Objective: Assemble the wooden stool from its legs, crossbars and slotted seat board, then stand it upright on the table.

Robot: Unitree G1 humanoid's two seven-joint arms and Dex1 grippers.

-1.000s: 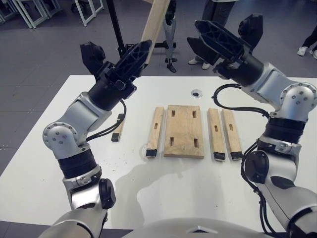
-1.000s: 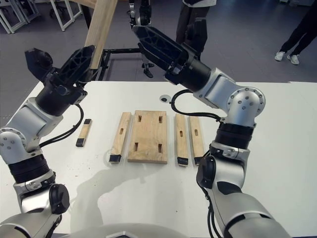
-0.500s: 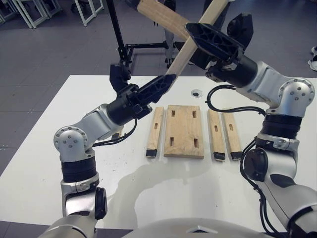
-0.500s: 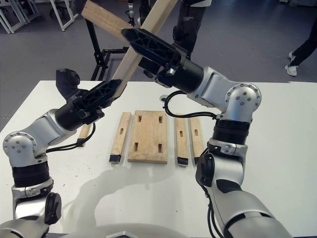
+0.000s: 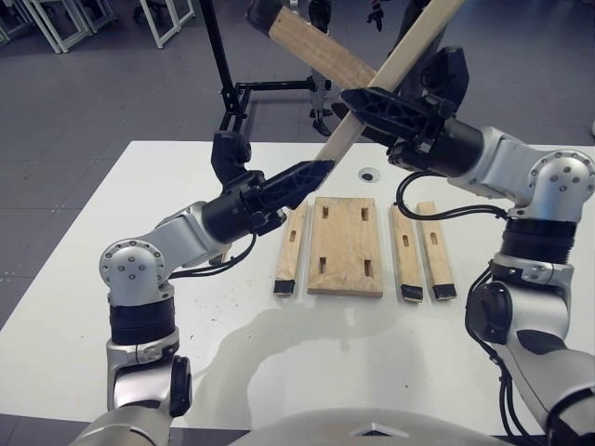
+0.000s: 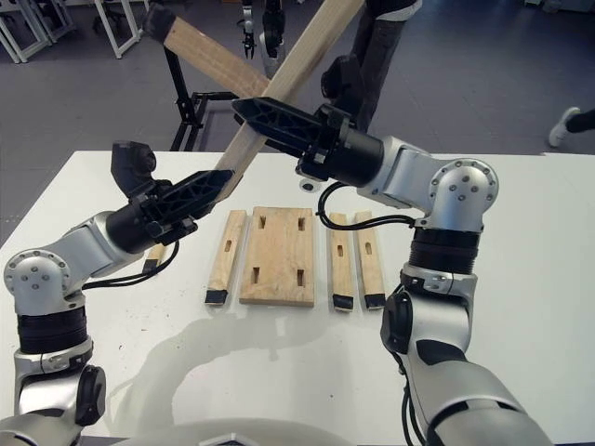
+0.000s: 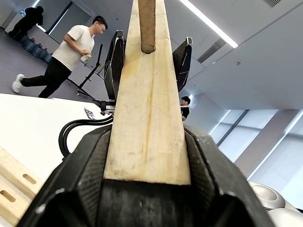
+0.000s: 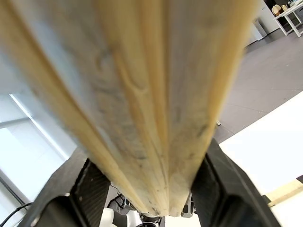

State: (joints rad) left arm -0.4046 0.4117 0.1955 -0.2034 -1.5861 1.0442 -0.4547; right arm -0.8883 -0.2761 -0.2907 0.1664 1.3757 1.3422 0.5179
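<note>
My left gripper (image 5: 311, 173) is shut on a long pale wooden piece (image 5: 390, 70) that slants up and to the right above the table. My right gripper (image 5: 358, 97) is closing on the same piece, and joined to it is a second wooden piece (image 5: 311, 46) that slants up to the left and has a dark end. The two pieces meet in the air above the slotted seat board (image 5: 345, 246). In the left wrist view the held piece (image 7: 147, 104) runs straight ahead between the fingers (image 7: 90, 161). The same held piece (image 8: 156, 94) shows close up in the right wrist view.
One slotted leg (image 5: 292, 243) lies left of the seat board, and two more (image 5: 404, 249) (image 5: 434, 247) lie to its right. A short crossbar (image 6: 153, 255) lies behind my left arm. A round hole (image 5: 369, 174) sits in the table behind the board. A black stand (image 5: 223, 65) is beyond the far edge.
My left arm has swung its wooden piece down and to the right. The right gripper has dropped lower and levelled out. Both grippers now hold the same long piece above the board.
</note>
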